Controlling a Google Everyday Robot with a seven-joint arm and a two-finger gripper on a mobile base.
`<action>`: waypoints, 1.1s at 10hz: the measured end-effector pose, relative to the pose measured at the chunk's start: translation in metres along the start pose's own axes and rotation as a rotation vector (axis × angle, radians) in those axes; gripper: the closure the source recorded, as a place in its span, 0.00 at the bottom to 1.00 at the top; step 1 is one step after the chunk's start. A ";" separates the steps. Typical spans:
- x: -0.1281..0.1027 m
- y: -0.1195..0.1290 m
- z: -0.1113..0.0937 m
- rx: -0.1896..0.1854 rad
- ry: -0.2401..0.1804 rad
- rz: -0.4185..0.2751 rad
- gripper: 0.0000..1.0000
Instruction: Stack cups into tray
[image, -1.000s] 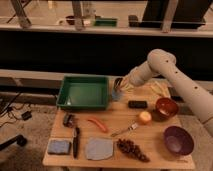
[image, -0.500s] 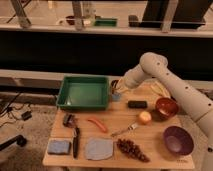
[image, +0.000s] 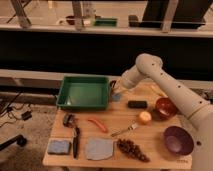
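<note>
Dark glass and a long ledge run behind the wooden desk (image: 114, 113). A green tray (image: 83, 78) sits at its back left. The end effector (image: 115, 89) hangs just off the tray's right rim, directly above a small blue cup (image: 117, 97) that stands on the desk beside the tray. It is slightly open, but whether it grips the cup cannot be told. A brown bowl (image: 165, 106) and a purple bowl (image: 178, 140) lie to the right.

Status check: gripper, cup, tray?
Gripper by right rim of green tray, just above blue cup. Cup outside tray. Black block nearby, not between them.
</note>
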 end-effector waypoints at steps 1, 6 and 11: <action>0.003 -0.001 0.004 -0.004 0.005 0.002 0.87; 0.018 -0.006 0.023 -0.018 0.035 0.019 0.87; 0.033 -0.012 0.029 -0.013 0.062 0.049 0.87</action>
